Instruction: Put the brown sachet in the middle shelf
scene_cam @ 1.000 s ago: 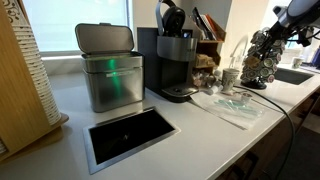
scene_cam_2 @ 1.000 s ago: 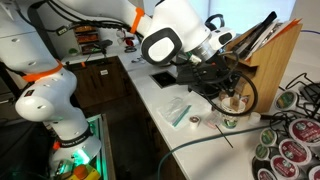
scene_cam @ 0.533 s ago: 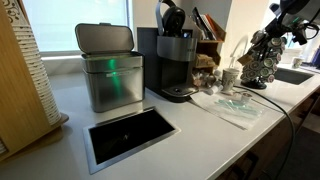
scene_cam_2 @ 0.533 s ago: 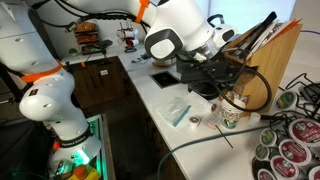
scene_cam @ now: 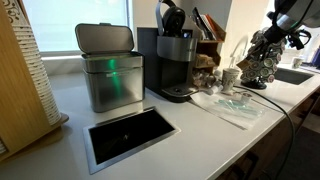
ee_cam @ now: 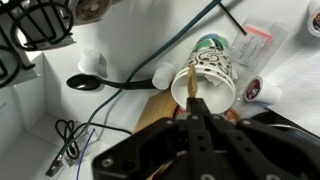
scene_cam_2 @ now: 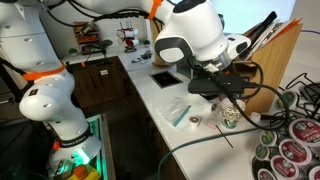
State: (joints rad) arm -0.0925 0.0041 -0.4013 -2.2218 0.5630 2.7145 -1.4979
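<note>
In the wrist view my gripper [ee_cam: 194, 118] is shut on a thin brown sachet [ee_cam: 192, 96], whose tip sticks out over the mouth of a patterned paper cup [ee_cam: 212, 72]. In both exterior views the gripper [scene_cam: 272, 38] [scene_cam_2: 226, 88] hangs above that cup [scene_cam: 231, 78] [scene_cam_2: 230, 114]. The small wooden rack [scene_cam: 208, 47] stands behind the coffee machine; the middle shelf [scene_cam: 209, 50] holds small items. The rack's wooden side [scene_cam_2: 268, 62] is right of the gripper. The sachet can be seen in the exterior views.
A black coffee machine [scene_cam: 176, 62] and a steel bin [scene_cam: 107, 68] stand on the counter. A dark wire pod carousel [scene_cam: 262, 62] [scene_cam_2: 288, 140] is close to the gripper. A clear packet [scene_cam: 232, 103] [scene_cam_2: 178, 112], a black spoon [ee_cam: 88, 82] and cables [ee_cam: 120, 85] lie nearby.
The arm has shifted a little toward the wooden rack and sunk slightly, with the gripper still shut.
</note>
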